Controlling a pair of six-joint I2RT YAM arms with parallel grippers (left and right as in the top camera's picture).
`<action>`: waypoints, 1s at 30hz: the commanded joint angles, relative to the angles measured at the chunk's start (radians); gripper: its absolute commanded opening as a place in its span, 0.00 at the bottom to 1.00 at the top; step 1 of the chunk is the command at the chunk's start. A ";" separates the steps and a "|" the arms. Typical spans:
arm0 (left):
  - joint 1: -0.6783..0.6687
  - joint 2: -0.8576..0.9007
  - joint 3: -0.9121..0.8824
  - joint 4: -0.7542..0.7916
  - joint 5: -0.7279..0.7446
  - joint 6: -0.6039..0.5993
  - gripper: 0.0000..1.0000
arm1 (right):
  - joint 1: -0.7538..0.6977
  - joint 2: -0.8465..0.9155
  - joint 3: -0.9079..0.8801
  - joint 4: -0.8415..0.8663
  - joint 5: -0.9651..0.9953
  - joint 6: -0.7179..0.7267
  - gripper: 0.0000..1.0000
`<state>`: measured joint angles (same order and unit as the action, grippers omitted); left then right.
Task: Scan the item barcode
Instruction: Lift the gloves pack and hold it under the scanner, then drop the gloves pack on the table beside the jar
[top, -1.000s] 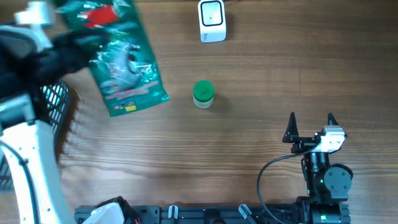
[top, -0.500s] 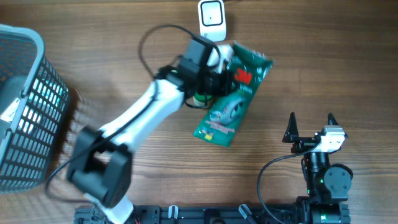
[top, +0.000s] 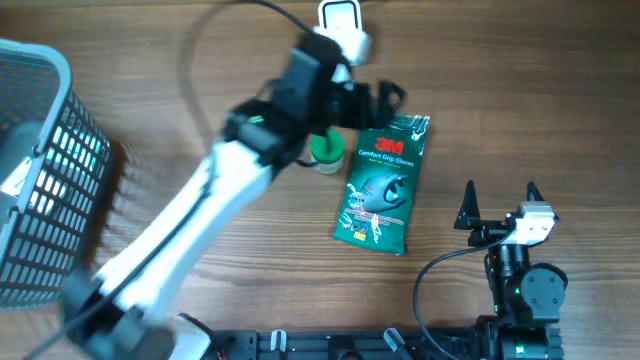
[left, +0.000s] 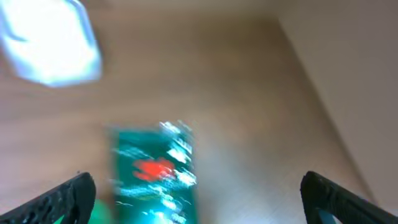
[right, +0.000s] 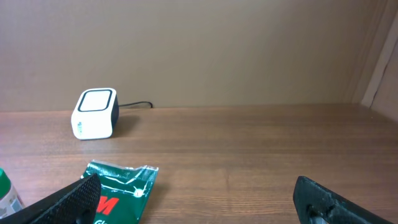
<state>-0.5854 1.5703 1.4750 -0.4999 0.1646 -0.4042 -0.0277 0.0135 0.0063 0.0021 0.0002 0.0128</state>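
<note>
The pack (top: 383, 185) lies flat mid-frame on the surface (top: 550, 80), below the scanner (top: 341, 30) at top centre. The left tool (top: 380, 97) hovers wide and empty over its top edge. The right tool (top: 500, 190), also wide, sits lower right. Next, probably: pull the left arm back and leave the pack on the surface.

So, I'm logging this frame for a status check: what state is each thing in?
Green 3M glove packet: lying flat, label up, not held.
White box-shaped scanner: standing upright.
Small green-capped bottle: upright, capped.
Grey mesh basket: upright, contents unclear.
Left gripper: open, above the packet.
Right gripper: open, empty.
</note>
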 joint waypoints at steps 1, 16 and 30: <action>0.078 -0.206 0.026 -0.072 -0.455 0.008 1.00 | 0.005 -0.006 -0.001 0.005 -0.009 -0.012 1.00; 1.305 -0.367 0.025 -0.505 -0.466 -0.385 1.00 | 0.005 -0.006 -0.001 0.005 -0.009 -0.012 1.00; 1.448 0.126 0.025 -0.243 -0.327 0.296 1.00 | 0.005 -0.006 -0.001 0.005 -0.009 -0.012 1.00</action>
<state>0.8570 1.6081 1.4971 -0.7418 -0.1822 -0.2146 -0.0269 0.0135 0.0063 0.0017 0.0002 0.0128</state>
